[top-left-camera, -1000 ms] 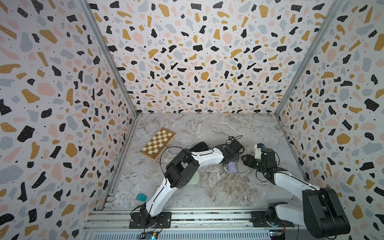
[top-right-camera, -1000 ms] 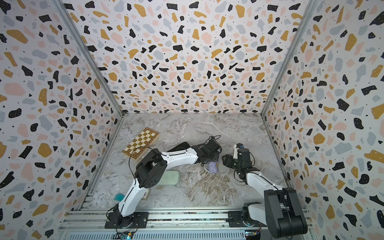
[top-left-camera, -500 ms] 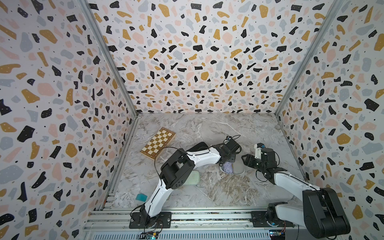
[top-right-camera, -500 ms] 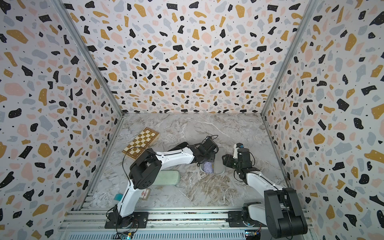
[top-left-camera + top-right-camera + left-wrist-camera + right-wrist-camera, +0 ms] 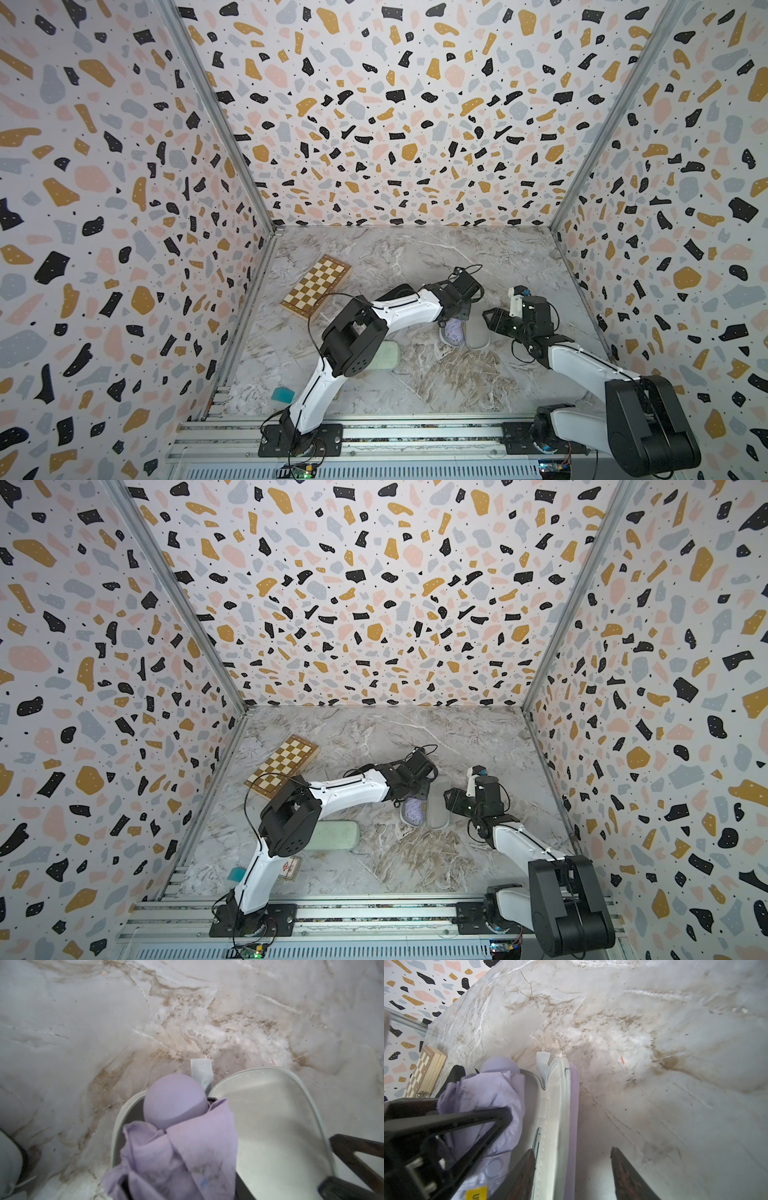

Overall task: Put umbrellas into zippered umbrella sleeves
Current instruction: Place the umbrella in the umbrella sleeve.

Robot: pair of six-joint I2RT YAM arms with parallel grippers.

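Observation:
The lilac umbrella [image 5: 454, 330] [image 5: 413, 811] lies partly in the base half of the open lilac sleeve [image 5: 477, 334] [image 5: 437, 808]. Its round handle end [image 5: 174, 1103] sticks over the sleeve's rim. My left gripper [image 5: 180, 1188] is shut on its crumpled fabric [image 5: 483, 1095]. The sleeve's grey-lined lid [image 5: 270, 1115] [image 5: 560, 1105] stands up between the fingers of my open right gripper [image 5: 572, 1149] [image 5: 490, 322], one finger inside, one outside. A closed mint green sleeve [image 5: 384, 355] [image 5: 334, 833] lies under my left arm.
A wooden chessboard box [image 5: 316, 286] [image 5: 282, 766] sits at the back left. A black oblong shape [image 5: 401, 291] shows partly behind my left forearm. A teal item [image 5: 282, 394] and a small card [image 5: 289, 868] lie near the left arm's base. Patterned walls enclose the marble table.
My left arm has shifted a little to the left with the lilac umbrella in it. My right gripper has barely moved.

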